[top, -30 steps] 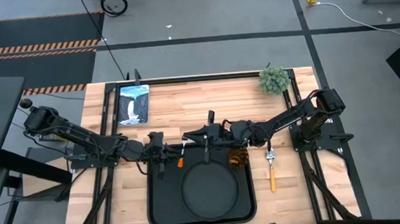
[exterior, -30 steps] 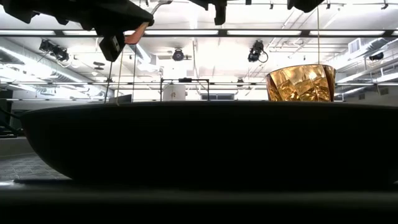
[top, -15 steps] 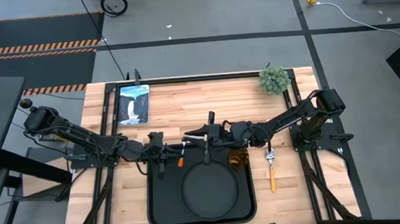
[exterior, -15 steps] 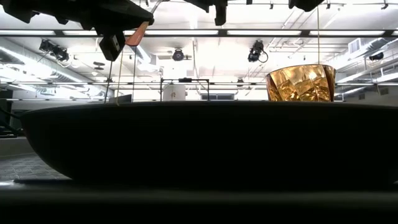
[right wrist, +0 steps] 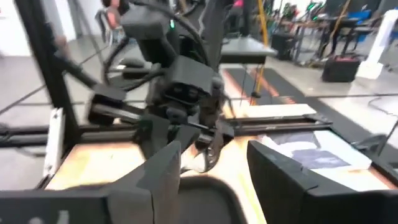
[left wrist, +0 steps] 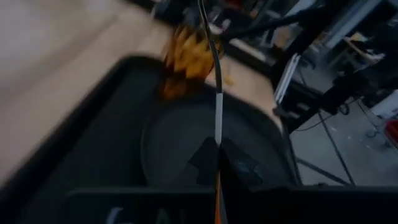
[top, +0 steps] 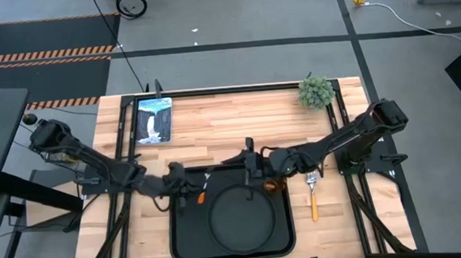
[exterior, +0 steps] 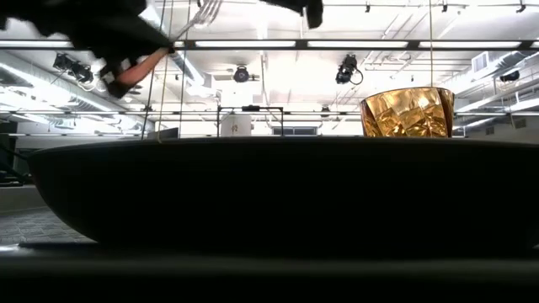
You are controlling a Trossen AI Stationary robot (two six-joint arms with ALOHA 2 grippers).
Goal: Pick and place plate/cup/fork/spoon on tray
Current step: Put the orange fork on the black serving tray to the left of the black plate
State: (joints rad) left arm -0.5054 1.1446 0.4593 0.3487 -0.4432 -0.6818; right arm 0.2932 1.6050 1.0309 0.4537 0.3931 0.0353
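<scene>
The black tray (top: pixel 181 238) lies at the table's near middle, with the round black plate (top: pixel 241 219) flat on it. The amber cup (top: pixel 275 183) stands upright in the tray's far right corner; it also shows in the low view (exterior: pixel 408 111). My left gripper (top: pixel 187 189) is above the tray's far left corner, shut on the orange-handled fork (top: pixel 202 194). The fork's tined head (exterior: pixel 200 12) points up and away. My right gripper (top: pixel 249 158) is open and empty above the tray's far edge. The spoon (top: pixel 313 198) lies flat on the table right of the tray. My left gripper (left wrist: pixel 219 152) pinches the fork between its two fingers where the orange handle meets the thin silver neck (left wrist: pixel 218 127). The neck runs on straight ahead past the fingertips. The fork is lifted clear above the tray, slanting, with its head higher than its handle.
A framed picture (top: pixel 153 120) lies at the table's far left and a small green plant (top: pixel 316 91) at the far right. Black rails run along the table's left and right sides. Bare wood shows between the tray and the far edge.
My left gripper has gone toward the table's near edge and a little right with the fork, and now stands over the tray's far left corner; the fork has tipped further over. My right gripper has drawn back slightly toward the table's right.
</scene>
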